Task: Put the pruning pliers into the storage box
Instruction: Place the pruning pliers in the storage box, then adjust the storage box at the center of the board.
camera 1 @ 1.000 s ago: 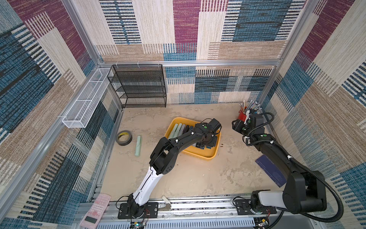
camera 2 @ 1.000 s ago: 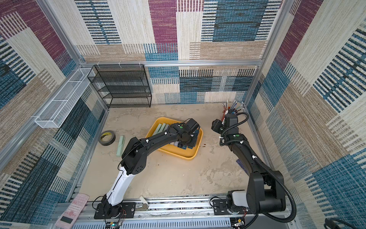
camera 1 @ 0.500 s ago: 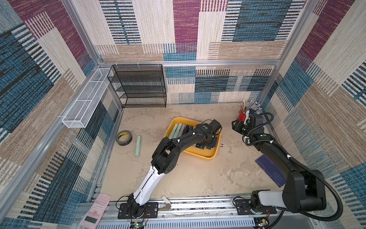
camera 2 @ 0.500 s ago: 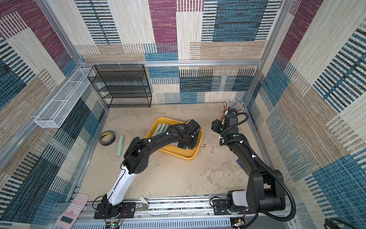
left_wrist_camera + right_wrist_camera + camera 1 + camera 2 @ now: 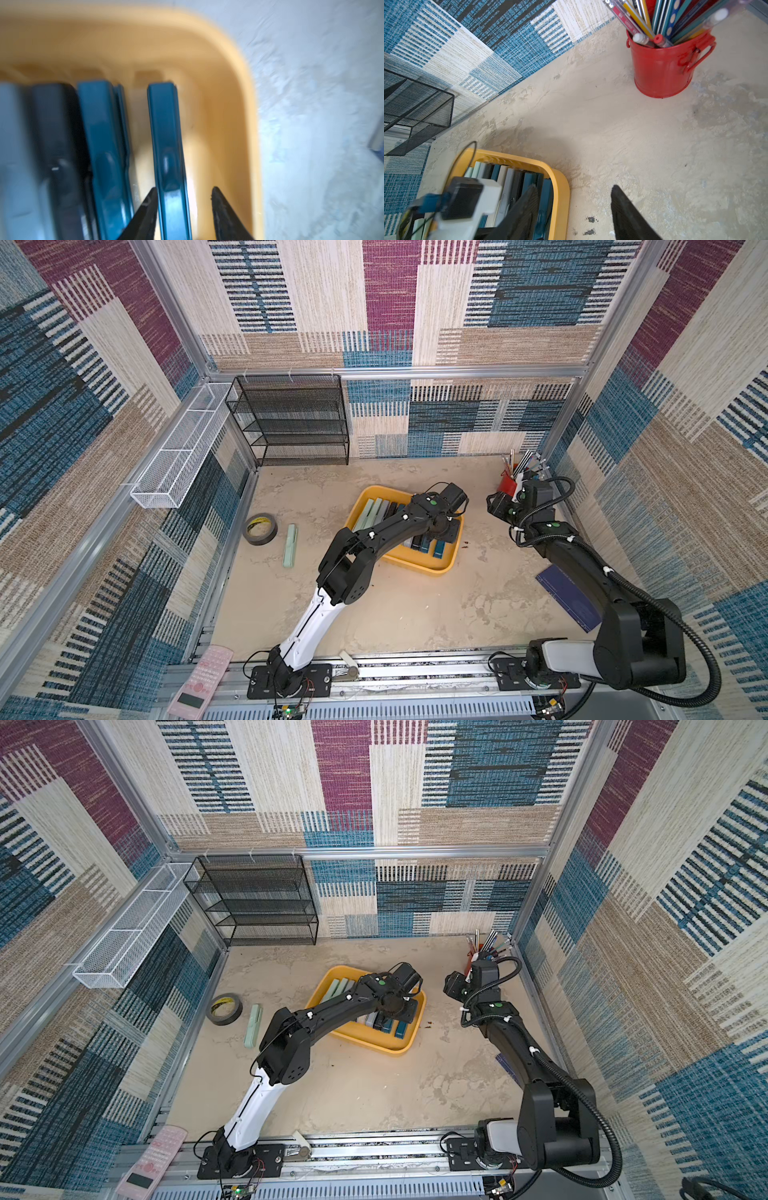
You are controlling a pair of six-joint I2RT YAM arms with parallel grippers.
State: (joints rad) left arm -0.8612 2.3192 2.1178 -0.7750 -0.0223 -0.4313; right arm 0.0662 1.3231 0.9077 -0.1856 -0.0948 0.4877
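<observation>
Two grippers entered, tool first.

Left gripper [image 5: 183,189]: jaws apart, down inside the storage box [image 5: 236,68] near a rounded corner. Teal pliers [image 5: 166,135] lie lengthwise between the fingers. One finger is against their side; the other stands clear, with bare yellow floor in the gap. Not clamped. Alongside in the same row are a second teal bar, a black one and a grey-blue one, all blurred.

Right gripper [image 5: 575,207]: jaws apart, nothing between them, above bare table just beside the box's outer rim.

Storage box, in both top views: yellow-orange tray at mid-table, holding a row of pruning pliers [image 5: 370,512], pale green at one end, dark and teal at the end under the left wrist. The arm hides part of the row, so no count is given.

Pale green pliers [image 5: 290,545]: one, outside the box and well apart from it, flat on the table just beside a black tape roll [image 5: 260,529].

Red bucket [image 5: 662,68]: upright, filled with pens [image 5: 664,16], near the right gripper.

Black mesh rack [image 5: 295,423]: against the back wall.

White wire basket [image 5: 178,456]: on the left wall.

Dark blue notebook [image 5: 569,597]: flat by the right arm.
</observation>
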